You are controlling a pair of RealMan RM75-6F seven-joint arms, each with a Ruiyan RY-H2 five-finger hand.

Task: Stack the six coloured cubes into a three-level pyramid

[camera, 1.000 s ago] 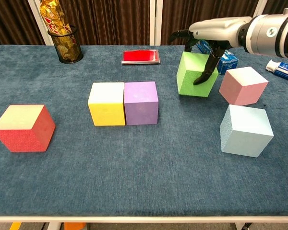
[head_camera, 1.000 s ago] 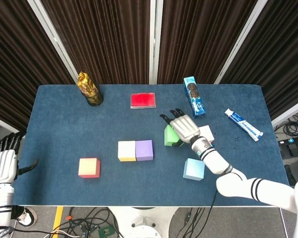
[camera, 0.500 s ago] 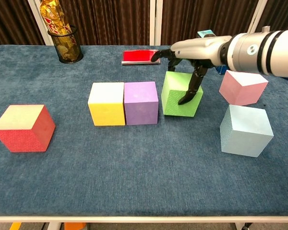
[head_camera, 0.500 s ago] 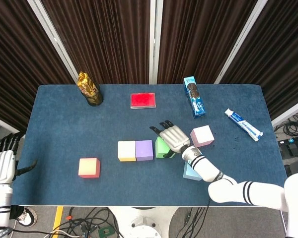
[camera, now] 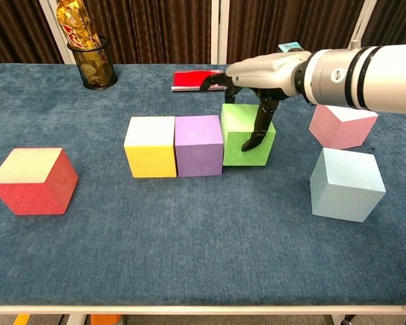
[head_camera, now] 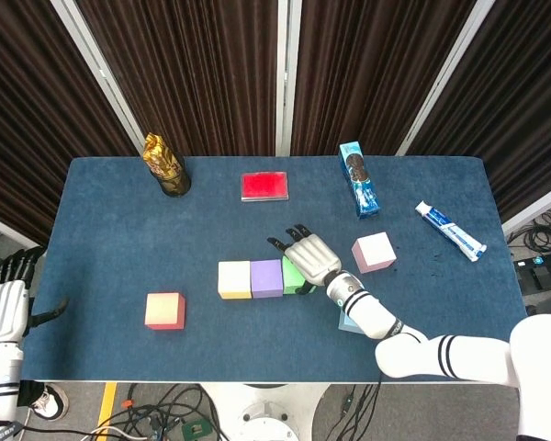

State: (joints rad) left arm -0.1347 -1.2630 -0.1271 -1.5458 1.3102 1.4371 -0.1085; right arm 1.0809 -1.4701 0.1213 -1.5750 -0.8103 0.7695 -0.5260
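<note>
The green cube (camera: 247,135) sits on the surface (camera: 189,244) at the right end of the base row, touching or all but touching the purple cube (camera: 199,145), which in turn sits flush against the yellow cube (camera: 149,146). Your right hand (camera: 257,88) grips the green cube from above, thumb on its front face, the other fingers behind it.

From here, the release is the main risk. If you lift while a finger drags on that face, you may tip the green cube or pull it away from the purple one and open a gap in the base. Push too hard leftward instead and you could shunt the whole row, skewing the yellow cube. From the chest view the green cube looks slightly turned against its neighbour, though the hand hides part of it, so I can't be sure; a crooked base would leave the second level with poor footing.

Mind your forearm too: in the head view it passes over the light blue cube (camera: 346,184), with the pink cube (camera: 342,120) just beyond, so a low withdrawal could knock either one.

The red cube (camera: 32,180) lies well apart at the left. Your left hand (head_camera: 6,308) hangs off the surface's edge, holding nothing, fingers apart.
</note>
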